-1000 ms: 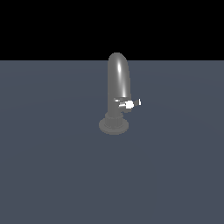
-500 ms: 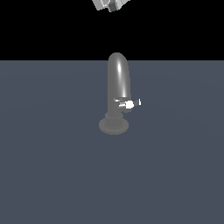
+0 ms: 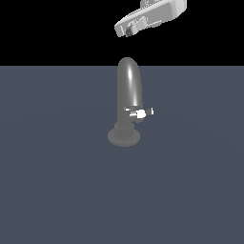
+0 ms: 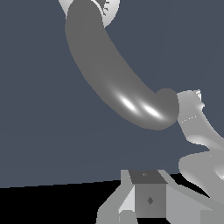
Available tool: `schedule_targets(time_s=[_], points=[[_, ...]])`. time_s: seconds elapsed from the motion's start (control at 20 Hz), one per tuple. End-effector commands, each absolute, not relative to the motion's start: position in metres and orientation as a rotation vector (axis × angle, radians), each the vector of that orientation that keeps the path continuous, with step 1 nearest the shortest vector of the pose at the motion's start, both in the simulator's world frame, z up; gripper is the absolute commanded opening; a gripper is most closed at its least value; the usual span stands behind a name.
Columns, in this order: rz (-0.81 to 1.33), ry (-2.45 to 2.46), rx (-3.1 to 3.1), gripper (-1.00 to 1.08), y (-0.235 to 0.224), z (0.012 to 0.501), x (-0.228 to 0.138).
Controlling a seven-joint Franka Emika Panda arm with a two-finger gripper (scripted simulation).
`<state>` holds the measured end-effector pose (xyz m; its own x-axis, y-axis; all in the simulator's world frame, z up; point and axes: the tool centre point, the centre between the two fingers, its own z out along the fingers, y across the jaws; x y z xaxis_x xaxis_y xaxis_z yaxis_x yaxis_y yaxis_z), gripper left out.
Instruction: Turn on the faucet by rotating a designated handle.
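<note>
While the faucet (image 3: 128,95) sits roughly mid-scene on the flat blue-grey surface (image 3: 57,190), its tall arched spout goes up from a narrower stem and a round ringed base. It's glossy grey w/ a bright highlight down the spout's side. The handle (image 3: 141,113) is a short little lever poking sideways off the stem toward the exterior view's right, white at the tip, way thinner than the spout. It sits just above the base.

The gripper (image 3: 125,29) is up near the top of the exterior view, above the spout and a bit toward that view's right, tilted, well apart from the handle and not touching anything afaict. Can't tell if the fingers are spread or closed, since neither cam shows them clearly.

In the wrist view the spout (image 4: 118,83) takes up a modest part of the pic, curving across w/ two bright glints near its end. The handle isn't clearly readable there.
</note>
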<state>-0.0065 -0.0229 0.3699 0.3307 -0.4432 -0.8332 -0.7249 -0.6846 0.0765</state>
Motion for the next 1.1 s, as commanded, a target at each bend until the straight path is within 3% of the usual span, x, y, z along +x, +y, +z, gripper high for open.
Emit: schedule_targets(time_s=[0.0, 1.05], points=[[1.336, 1.088, -2.220, -1.00, -0.028, 0.358, 0.003], [1.659, 1.390, -1.601, -1.00, -0.072, 0.253, 0.044]])
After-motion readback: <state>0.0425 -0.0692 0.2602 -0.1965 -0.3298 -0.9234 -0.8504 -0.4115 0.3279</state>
